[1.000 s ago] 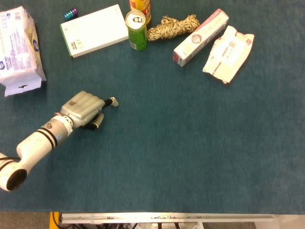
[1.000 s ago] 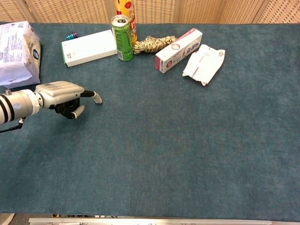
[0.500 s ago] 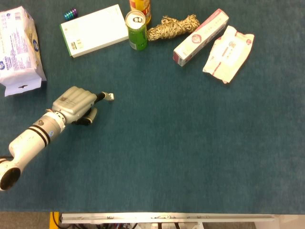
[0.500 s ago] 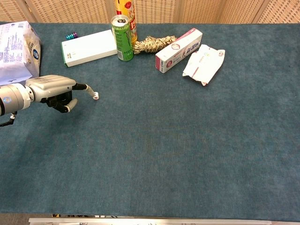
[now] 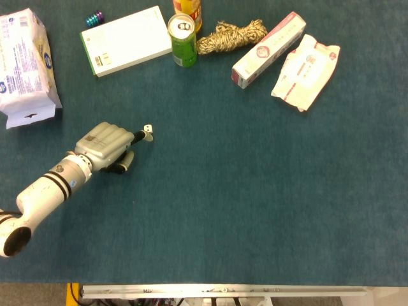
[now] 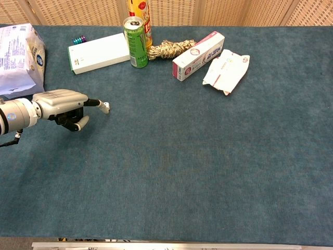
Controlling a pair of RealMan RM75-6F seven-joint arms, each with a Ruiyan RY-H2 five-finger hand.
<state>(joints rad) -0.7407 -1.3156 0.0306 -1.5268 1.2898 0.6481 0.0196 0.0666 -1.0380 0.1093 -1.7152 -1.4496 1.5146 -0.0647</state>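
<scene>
The left robot hand (image 5: 107, 144) hovers at frame left over the table (image 5: 255, 191). Its fingers are curled in, one pointing out. It holds nothing.

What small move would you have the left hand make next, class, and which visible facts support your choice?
Probably a short reach forward toward the small white die. The left hand hovers right by the die, holding nothing, one finger stretched out and the rest curled under. The box and the white pack lie next nearest; the green can stands further off.
</scene>
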